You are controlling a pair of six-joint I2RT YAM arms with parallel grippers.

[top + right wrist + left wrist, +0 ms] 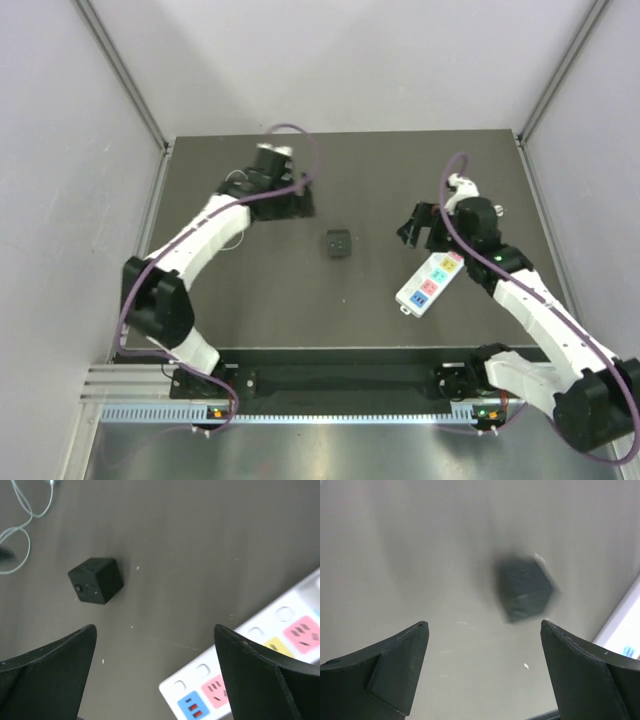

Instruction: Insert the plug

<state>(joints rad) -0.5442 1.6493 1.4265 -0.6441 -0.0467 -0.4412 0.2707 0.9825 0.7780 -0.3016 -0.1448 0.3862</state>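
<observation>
Both end effectors stand wide open and hold nothing: the left end effector (484, 625) hangs above the tabletop (250, 300) with bare surface between its fingers, and the right end effector (155, 627) has tabletop and the near end of the power strip showing in its gap. The plug (96, 580), a small black cube, lies loose ahead of the right end effector and off toward its left finger. From the left end effector it sits ahead and slightly toward the right finger, blurred in that view. The power strip (250, 675) lies close under the right end effector's right finger, sockets facing up. Its long axis runs diagonally, angling away past that finger. The plug is near enough cubic that no long axis shows. One side face carries a small mark, but I cannot tell where its prongs point. That is the main risk: a grasp taken blind could leave the prongs facing wrong for the sockets. A pinch across its corners could also spin it, and the unfixed strip may slide under pressing.
</observation>
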